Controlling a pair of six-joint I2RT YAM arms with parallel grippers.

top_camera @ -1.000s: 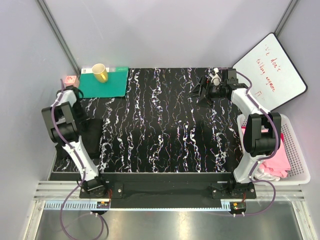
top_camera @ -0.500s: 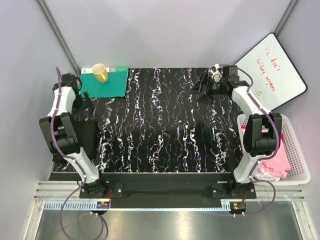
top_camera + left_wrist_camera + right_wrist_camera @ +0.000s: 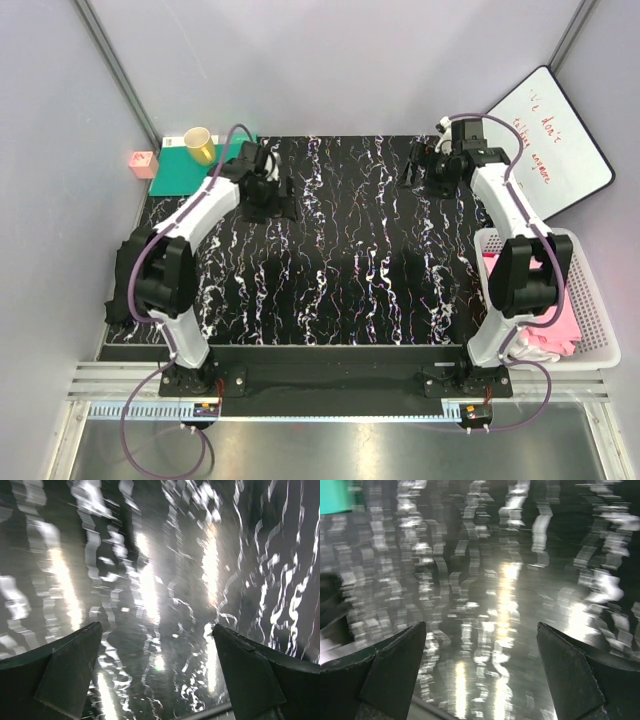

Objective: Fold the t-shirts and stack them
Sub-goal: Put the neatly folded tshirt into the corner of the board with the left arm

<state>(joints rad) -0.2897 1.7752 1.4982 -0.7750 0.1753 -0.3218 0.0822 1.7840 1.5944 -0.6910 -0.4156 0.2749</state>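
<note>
Overhead: left tool [image 3: 283, 197] and right tool [image 3: 418, 167] spread wide, empty, above the black white-veined marbled table [image 3: 340, 260]. Soft pink cloth t-shirts [image 3: 565, 325] lie heaped in the white plastic basket [image 3: 600, 300], beside the right arm. Wrist views: only table between the fingers. Likely light and limp; pinch an edge.

The left arm [image 3: 205, 212] and right arm [image 3: 505, 205] are a matching pair. Their long links wear smooth white shells, joined by chunky black housings such as the elbows [image 3: 165, 280]. Each arm rises from a small black base [image 3: 185, 375]. A thin purple cable [image 3: 133, 290] runs loose along the outside of each arm, and more purple cable loops out below each base. The left pincer [image 3: 156, 627] and right pincer [image 3: 481, 625] are matt black all over. Their fingers [image 3: 70, 672] are broad, flat-faced wedges that narrow to blunt tips, with edges that catch the light a little paler.
</note>
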